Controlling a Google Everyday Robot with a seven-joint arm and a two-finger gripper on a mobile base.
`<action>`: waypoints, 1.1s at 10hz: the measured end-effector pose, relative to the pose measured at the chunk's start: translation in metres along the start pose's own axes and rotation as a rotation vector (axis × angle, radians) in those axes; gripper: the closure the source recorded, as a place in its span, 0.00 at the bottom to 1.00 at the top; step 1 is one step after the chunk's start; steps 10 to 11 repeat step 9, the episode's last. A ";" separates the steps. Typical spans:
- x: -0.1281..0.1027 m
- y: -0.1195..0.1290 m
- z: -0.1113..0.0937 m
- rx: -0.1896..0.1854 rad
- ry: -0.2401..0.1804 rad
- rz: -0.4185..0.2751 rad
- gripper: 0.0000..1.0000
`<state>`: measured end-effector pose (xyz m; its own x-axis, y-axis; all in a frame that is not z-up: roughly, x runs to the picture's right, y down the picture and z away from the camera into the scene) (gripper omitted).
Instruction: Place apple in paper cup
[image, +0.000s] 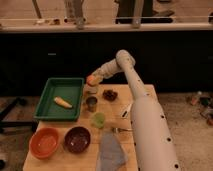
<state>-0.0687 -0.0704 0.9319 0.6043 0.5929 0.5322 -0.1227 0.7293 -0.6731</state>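
The apple (90, 80) is a small orange-red fruit in my gripper (92, 80), at the far middle of the wooden table. My gripper is opening around it. Right beneath the apple stands a pale paper cup (91, 89), next to the green tray's right edge. The apple sits just above the cup's rim; I cannot tell whether it touches the cup. My white arm (145, 120) reaches in from the lower right over the table.
A green tray (47, 97) holds a yellow banana (62, 102). A dark metal cup (91, 103), a green cup (99, 119), a dark snack pile (110, 94), an orange bowl (45, 142), a maroon bowl (77, 139) and a grey cloth (111, 152) lie on the table.
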 end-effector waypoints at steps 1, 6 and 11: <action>0.000 0.000 0.000 0.000 0.000 0.000 0.46; 0.000 0.000 0.000 0.000 0.000 0.000 0.20; 0.000 0.000 0.000 0.000 0.000 0.000 0.20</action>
